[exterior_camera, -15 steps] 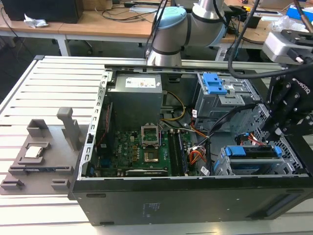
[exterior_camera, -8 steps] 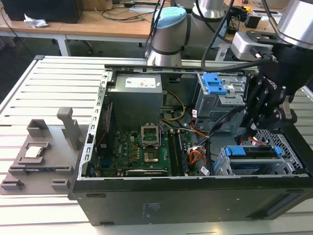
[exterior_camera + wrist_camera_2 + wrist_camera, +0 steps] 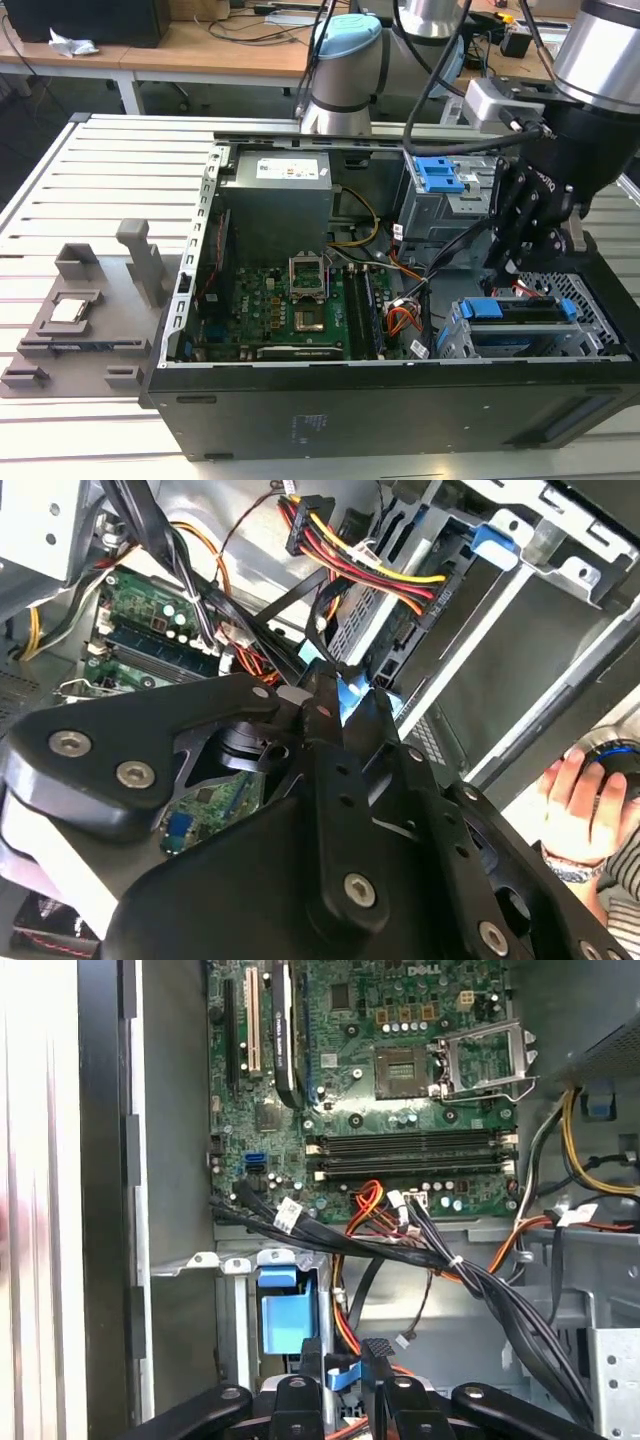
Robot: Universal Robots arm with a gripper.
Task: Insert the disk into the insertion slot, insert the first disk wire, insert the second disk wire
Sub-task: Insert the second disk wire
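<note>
One disk (image 3: 515, 310) sits seated in the insertion slot (image 3: 455, 340); pincer (image 3: 345, 1375) hovers just above, fingertips part open; judged: align squarely, press gently.

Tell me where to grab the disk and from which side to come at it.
Probably the blue frame along the disk's upper edge, coming from above. The disk stands on edge inside the low grey cage, whose walls cover its sides, while the computer case is open upward and leaves the blue edge exposed. The gripper hangs just above it.
</note>
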